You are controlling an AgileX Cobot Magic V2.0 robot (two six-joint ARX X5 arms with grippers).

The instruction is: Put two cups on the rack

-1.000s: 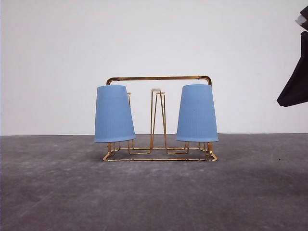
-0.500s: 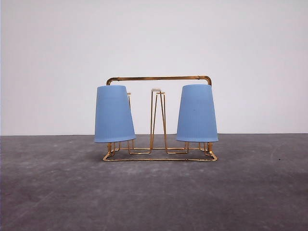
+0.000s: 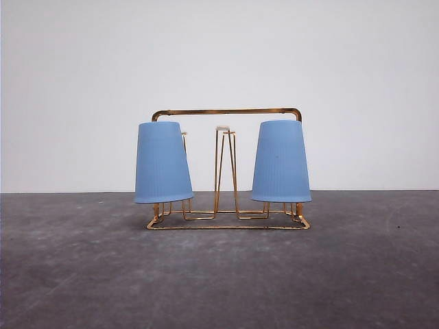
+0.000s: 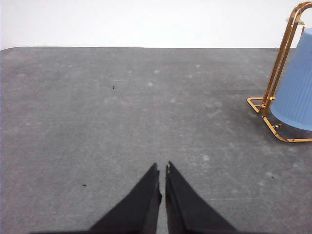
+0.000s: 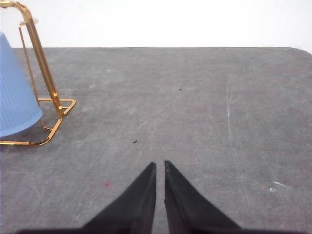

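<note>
Cups hang mouth-down on the rack (image 3: 226, 168), one at each end. Going from left to right in the front view: the left cup (image 3: 162, 162) sits inverted over prongs at the rack's left end, leaning a little, its rim clear of the base wire. Next come the bare upright hairpin prongs (image 3: 225, 171) in the middle, white-tipped and reaching just under the top bar. Then the right cup (image 3: 281, 162) sits inverted over the prongs at the right end, nearly upright. The gold wire rack stands on the grey worktop (image 3: 219, 281) before a white wall.

In the left wrist view, the left gripper (image 4: 162, 168) is narrow, its black fingers nearly touching and holding nothing, above bare worktop well apart from the rack's end. In the right wrist view, the right gripper (image 5: 160, 165) is likewise narrow and empty, well apart from the rack's other end.
</note>
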